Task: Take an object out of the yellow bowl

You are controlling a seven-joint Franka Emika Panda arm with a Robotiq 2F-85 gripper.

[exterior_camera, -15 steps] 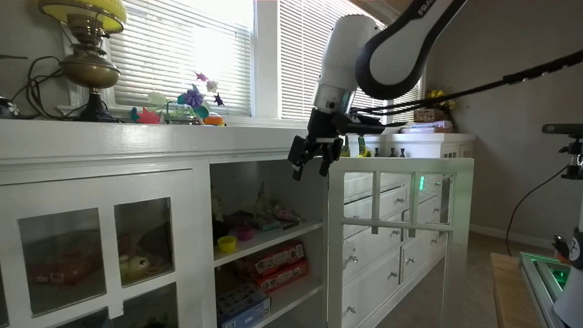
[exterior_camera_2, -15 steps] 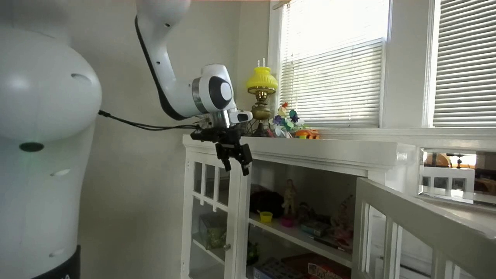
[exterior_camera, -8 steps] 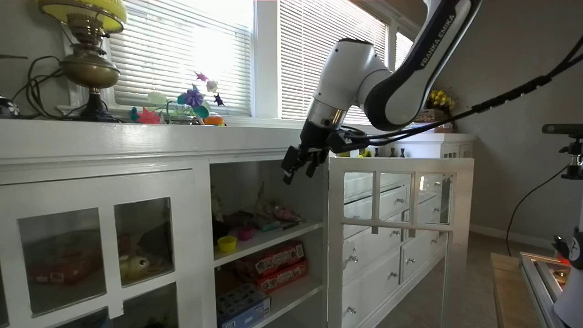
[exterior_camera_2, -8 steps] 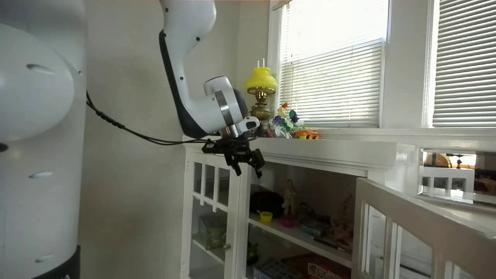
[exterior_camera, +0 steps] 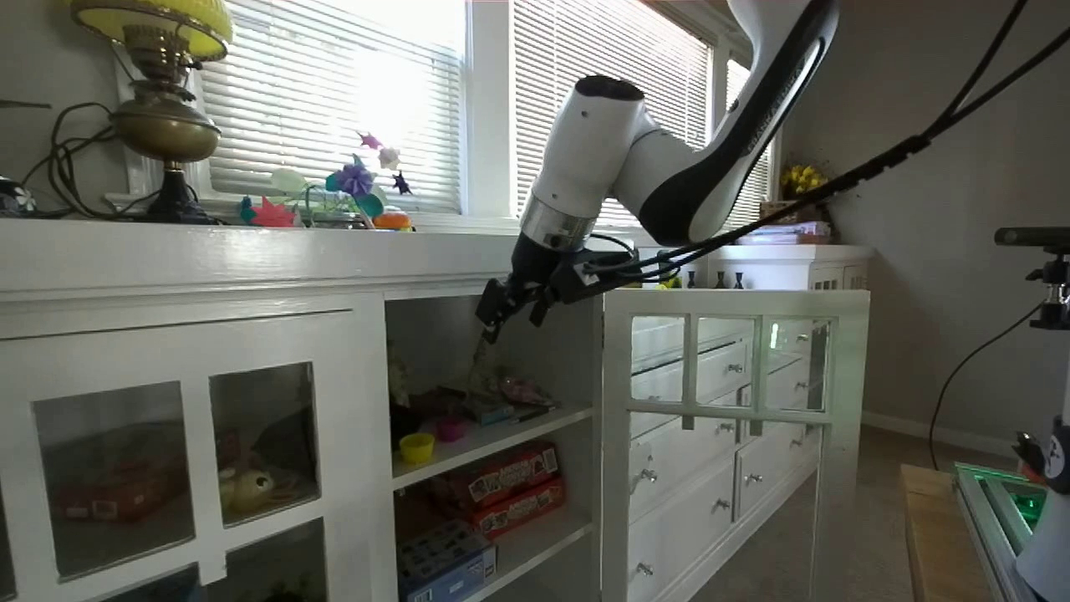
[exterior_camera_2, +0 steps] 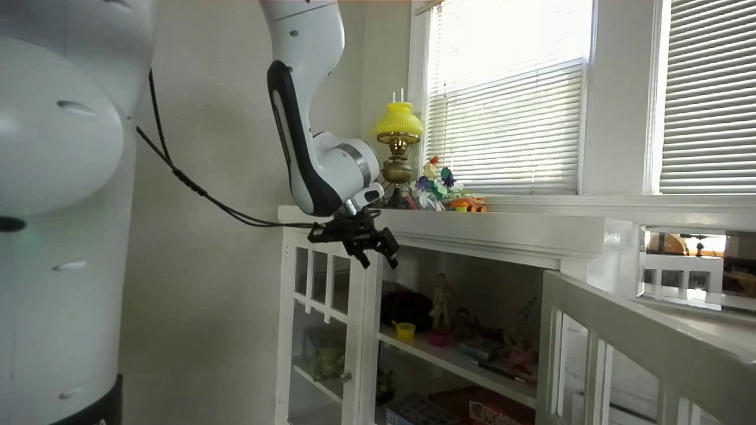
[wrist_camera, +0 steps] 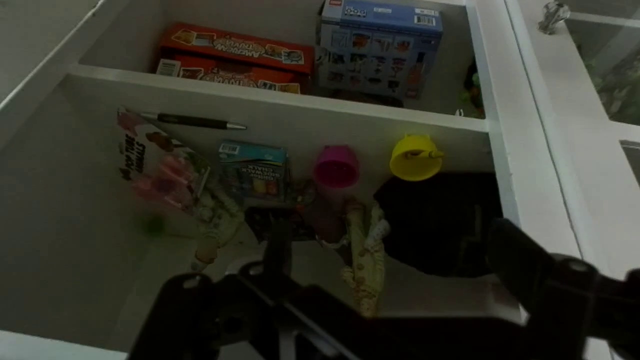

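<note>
The small yellow bowl point(exterior_camera: 417, 450) sits near the front edge of the cabinet's upper shelf; it also shows in an exterior view point(exterior_camera_2: 405, 332) and in the wrist view point(wrist_camera: 414, 173). A small yellow object point(wrist_camera: 431, 154) lies in it, one end over the rim. My gripper point(exterior_camera: 514, 329) is open and empty, above the shelf at the top of the cabinet opening; it also shows in an exterior view point(exterior_camera_2: 380, 264). In the wrist view the spread fingers point(wrist_camera: 390, 230) frame the shelf's back, with the bowl beyond them. Nothing touches the bowl.
A pink bowl point(wrist_camera: 336, 167) stands beside the yellow one. A black item point(wrist_camera: 440, 225), a figurine point(wrist_camera: 367, 265), a chalk box point(wrist_camera: 254, 170) and a pen point(wrist_camera: 195, 121) share the shelf. The cabinet top point(exterior_camera: 276, 259) overhangs. The open door point(exterior_camera: 736, 303) sticks out.
My arm has moved toward the cabinet opening, leftward in an exterior view, and the wrist has tilted so the fingers point more into the cabinet. The bowl has not moved.
</note>
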